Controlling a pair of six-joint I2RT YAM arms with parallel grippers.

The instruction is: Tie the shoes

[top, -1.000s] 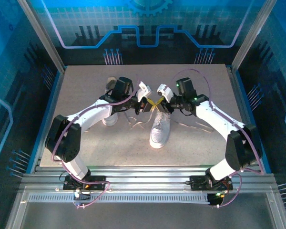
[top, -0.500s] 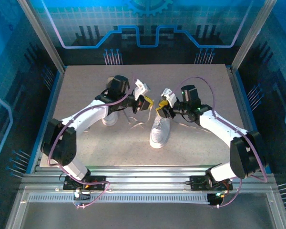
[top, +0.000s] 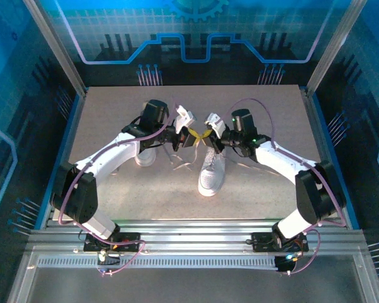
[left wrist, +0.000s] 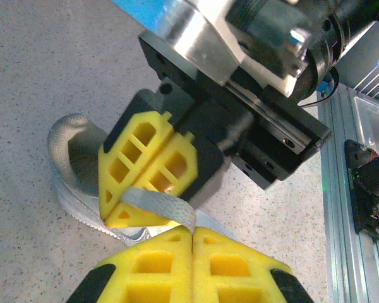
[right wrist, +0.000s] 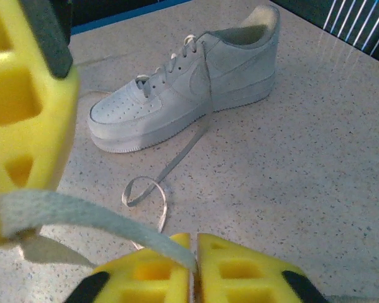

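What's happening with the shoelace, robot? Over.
Left gripper shut on lace. Right gripper shut on same lace, tips close together above the middle shoe. Other shoe untied, loose lace on table. Nothing blocking.

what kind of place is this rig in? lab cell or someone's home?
Looks like an enclosed robot test cell, probably a lab: aluminium-extrusion frame, blue printed backdrop panels, a speckled table with rails at its near edge. The left gripper and right gripper pinch one white lace.

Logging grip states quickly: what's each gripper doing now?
Left gripper: closed on the white shoelace.
Right gripper: closed on the same shoelace.
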